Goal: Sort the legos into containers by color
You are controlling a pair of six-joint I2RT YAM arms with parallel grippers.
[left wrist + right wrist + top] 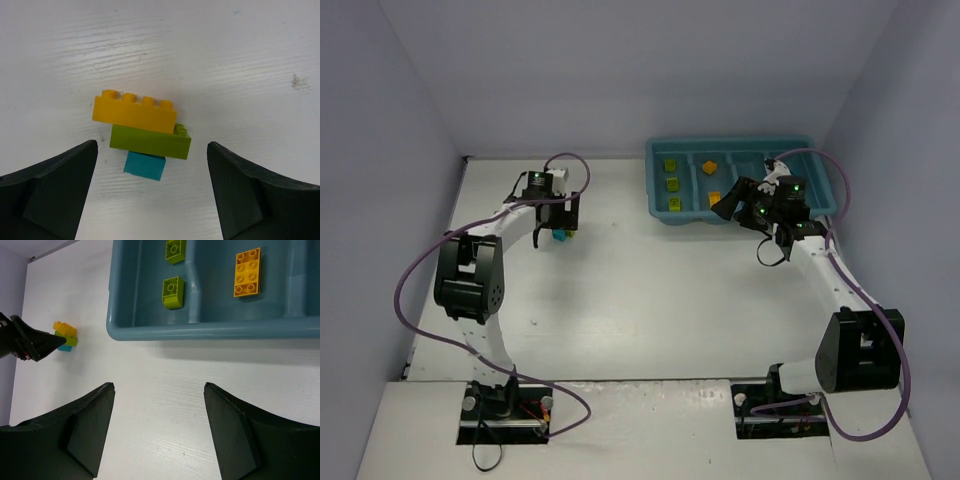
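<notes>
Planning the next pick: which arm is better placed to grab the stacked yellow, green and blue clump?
Left. The left gripper is open right over the clump; the right gripper is open beside the tray, well away.

The left arm (470,270) reaches to the far left with the left claw (152,144) pointing down, jaws spread wide, while the right arm (840,300) stretches far right, the right claw (158,385) likewise gaping and turned leftward.
</notes>
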